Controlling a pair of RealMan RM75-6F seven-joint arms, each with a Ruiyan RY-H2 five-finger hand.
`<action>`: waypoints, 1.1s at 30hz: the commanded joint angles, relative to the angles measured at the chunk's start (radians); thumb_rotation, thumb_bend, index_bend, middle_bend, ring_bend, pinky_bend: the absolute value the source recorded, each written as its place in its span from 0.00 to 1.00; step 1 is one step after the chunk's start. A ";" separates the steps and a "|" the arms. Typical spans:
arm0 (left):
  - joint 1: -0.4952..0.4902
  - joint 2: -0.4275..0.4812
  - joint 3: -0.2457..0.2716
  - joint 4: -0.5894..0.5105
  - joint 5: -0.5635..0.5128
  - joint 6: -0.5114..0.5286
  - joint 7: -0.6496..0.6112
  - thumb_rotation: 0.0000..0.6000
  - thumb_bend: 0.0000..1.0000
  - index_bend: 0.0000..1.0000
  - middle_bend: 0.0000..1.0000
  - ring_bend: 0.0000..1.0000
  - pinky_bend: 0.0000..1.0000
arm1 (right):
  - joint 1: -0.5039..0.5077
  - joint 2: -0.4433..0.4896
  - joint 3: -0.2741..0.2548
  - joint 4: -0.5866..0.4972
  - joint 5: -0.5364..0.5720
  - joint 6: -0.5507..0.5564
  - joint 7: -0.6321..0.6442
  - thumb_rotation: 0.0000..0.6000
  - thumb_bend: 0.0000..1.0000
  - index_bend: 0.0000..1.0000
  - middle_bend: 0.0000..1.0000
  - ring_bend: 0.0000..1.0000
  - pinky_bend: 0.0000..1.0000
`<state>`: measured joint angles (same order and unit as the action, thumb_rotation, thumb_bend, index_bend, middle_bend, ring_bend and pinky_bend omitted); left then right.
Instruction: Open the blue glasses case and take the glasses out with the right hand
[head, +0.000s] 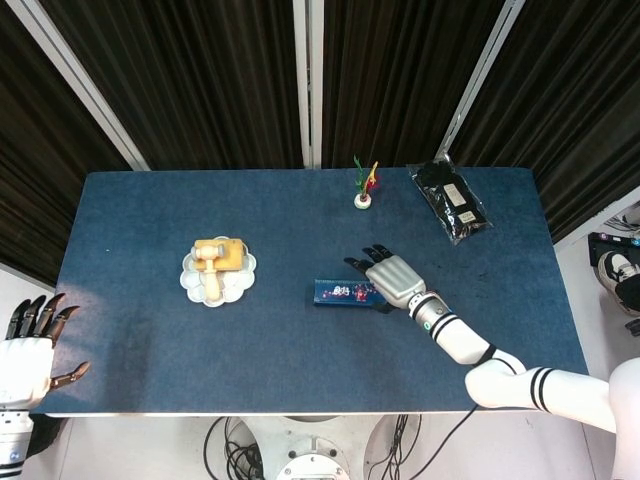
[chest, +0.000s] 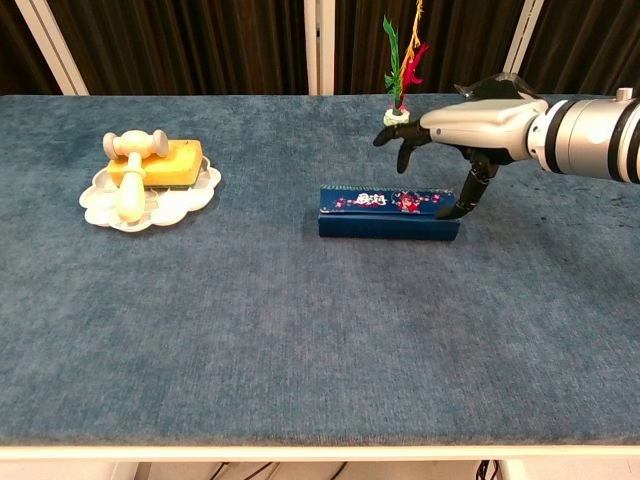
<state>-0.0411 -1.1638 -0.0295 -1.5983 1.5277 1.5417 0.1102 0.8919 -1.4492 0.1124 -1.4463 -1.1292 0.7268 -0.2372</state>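
The blue glasses case (head: 345, 292) (chest: 388, 213) lies closed on the blue table, lengthwise left to right, with a flowered lid. My right hand (head: 392, 279) (chest: 470, 125) hovers over its right end, fingers spread, and one fingertip (chest: 446, 212) touches that end of the case. The hand holds nothing. The glasses are hidden inside the case. My left hand (head: 28, 350) stays off the table's left front corner, fingers apart and empty.
A white scalloped plate (head: 191, 276) (chest: 98, 201) with a yellow block and a cream toy hammer sits at the left. A small feathered shuttlecock (head: 363, 188) (chest: 400, 70) stands behind the case. A black packet (head: 451, 202) lies at the far right corner.
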 joint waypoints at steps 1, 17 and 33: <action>-0.002 0.000 -0.001 0.002 0.001 0.000 -0.003 1.00 0.04 0.21 0.07 0.00 0.00 | -0.017 -0.029 -0.003 -0.012 -0.028 0.050 -0.027 1.00 0.25 0.05 0.26 0.00 0.00; -0.004 -0.004 0.000 0.026 -0.001 -0.005 -0.028 1.00 0.04 0.21 0.07 0.00 0.00 | 0.014 -0.098 0.021 -0.012 0.096 0.060 -0.136 1.00 0.12 0.11 0.23 0.00 0.00; -0.005 -0.008 0.000 0.040 0.006 0.001 -0.042 1.00 0.04 0.21 0.07 0.00 0.00 | 0.091 -0.092 0.026 -0.077 0.368 0.074 -0.333 1.00 0.31 0.11 0.19 0.00 0.00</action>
<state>-0.0464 -1.1716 -0.0295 -1.5581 1.5333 1.5433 0.0685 0.9756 -1.5413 0.1398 -1.5186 -0.7688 0.8002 -0.5624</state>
